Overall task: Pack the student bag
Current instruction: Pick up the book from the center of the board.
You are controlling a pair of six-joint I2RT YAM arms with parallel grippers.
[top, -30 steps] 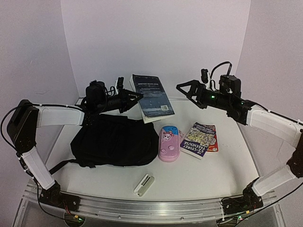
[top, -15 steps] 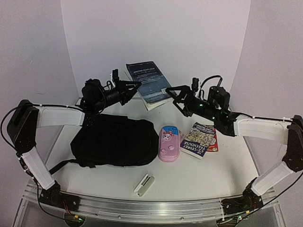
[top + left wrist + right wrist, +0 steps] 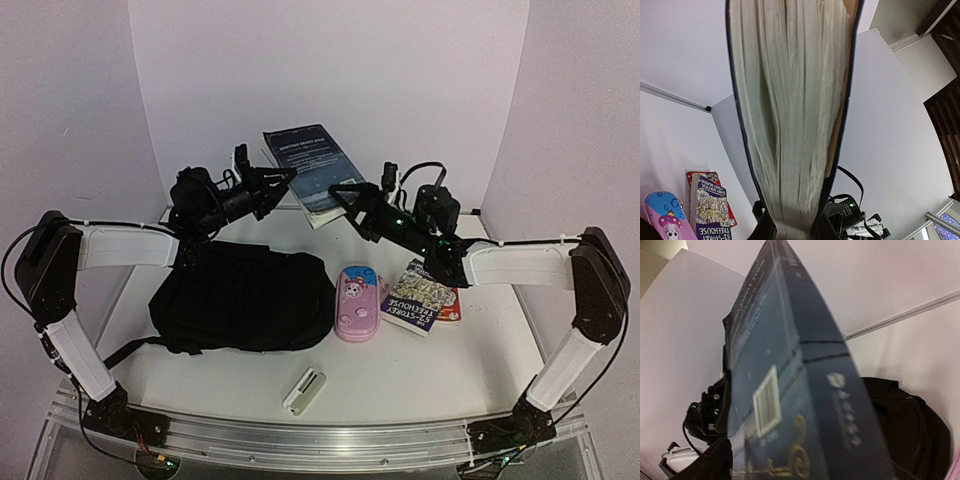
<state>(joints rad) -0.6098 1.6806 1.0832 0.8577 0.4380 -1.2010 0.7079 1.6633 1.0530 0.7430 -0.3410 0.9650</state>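
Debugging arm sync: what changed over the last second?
The left gripper raised the dark blue book higher and slightly left. The right gripper swung left to the book's right edge; whether it has closed on it is unclear. The student bag, pink pencil case, Treehouse book and small white item stayed put.

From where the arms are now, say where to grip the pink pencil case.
Probably take the pink pencil case across its width near its near end, coming from above: it lies flat, and the student bag and a paperback crowd its sides farther back.
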